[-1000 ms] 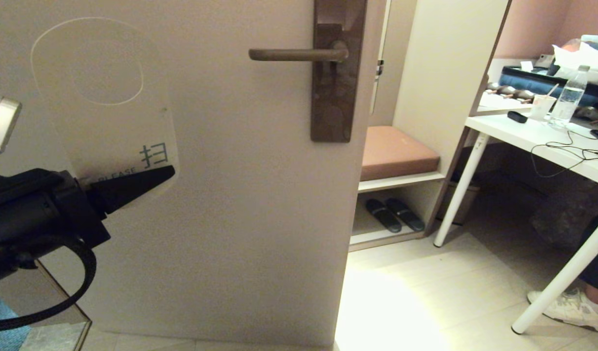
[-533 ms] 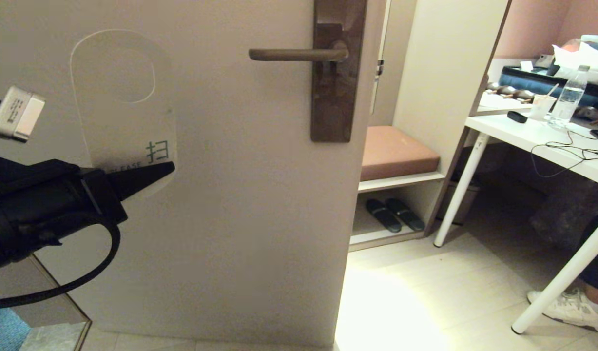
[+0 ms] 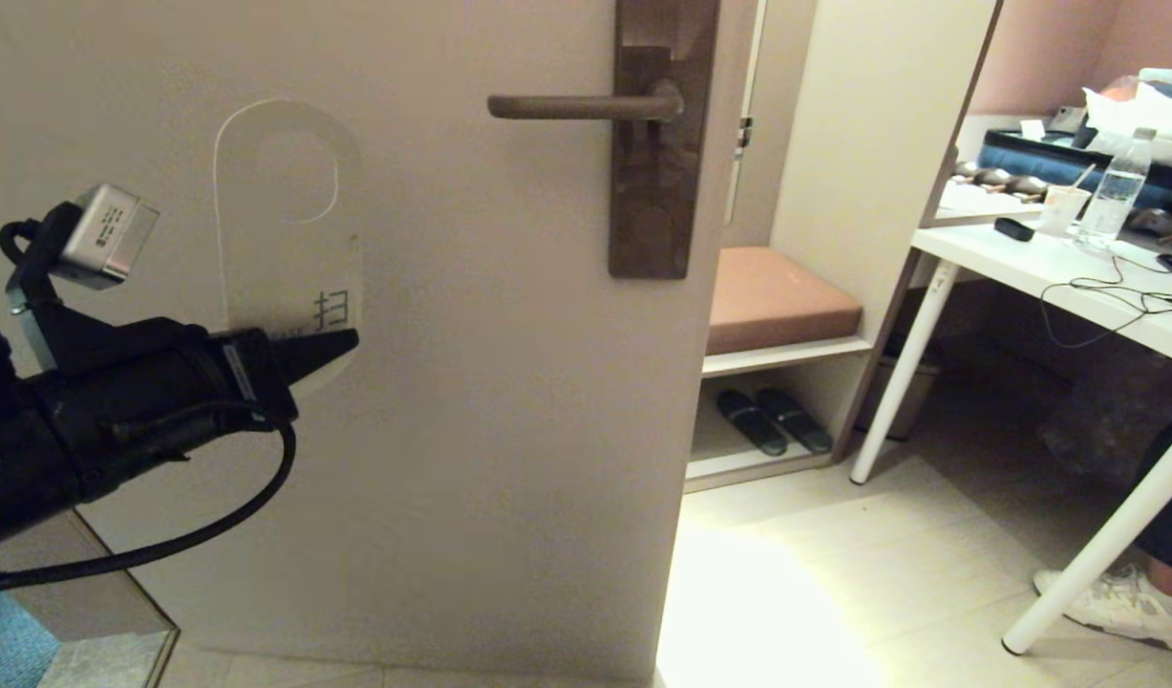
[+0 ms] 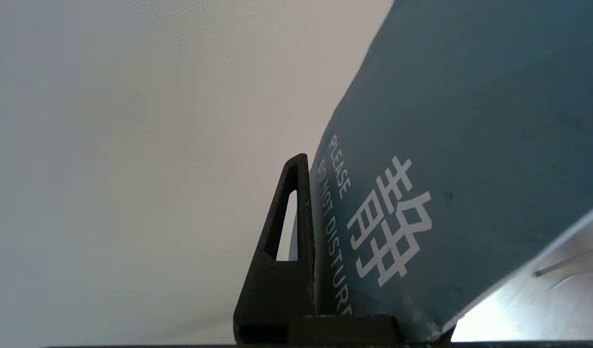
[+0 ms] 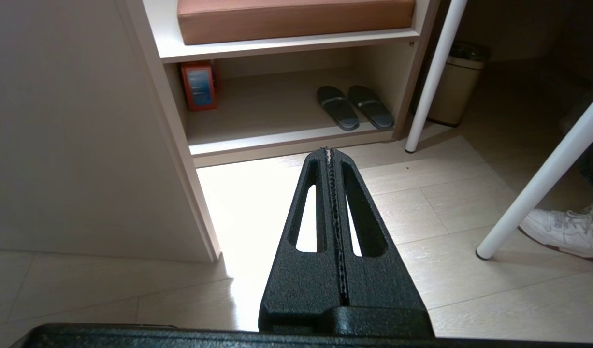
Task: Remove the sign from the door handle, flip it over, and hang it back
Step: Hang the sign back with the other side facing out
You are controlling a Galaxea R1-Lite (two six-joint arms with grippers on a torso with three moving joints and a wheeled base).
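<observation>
My left gripper (image 3: pixel 342 342) is shut on the bottom end of the sign (image 3: pixel 289 239) and holds it upright, off the handle, in front of the door at the left. The pale grey face with the round hole at the top faces my head camera. In the left wrist view the slate-blue "DO NOT DISTURB" face of the sign (image 4: pixel 460 145) fills the right side, next to one black finger (image 4: pixel 286 241). The bronze door handle (image 3: pixel 576 106) sticks out leftward from its dark backplate (image 3: pixel 657 191), bare, up and to the right of the sign. My right gripper (image 5: pixel 329 152) is shut and empty, low over the floor.
The pale door (image 3: pixel 471 430) fills the left and middle. Right of its edge are a shelf with a brown cushion (image 3: pixel 777 296), dark slippers (image 3: pixel 772 420), a white table (image 3: pixel 1054 277) with a bottle and cup, and a person's shoe (image 3: pixel 1116 602).
My left gripper has carried the sign to the right and a little down, toward the handle. The sign has turned, so it looks narrower and more edge-on.
</observation>
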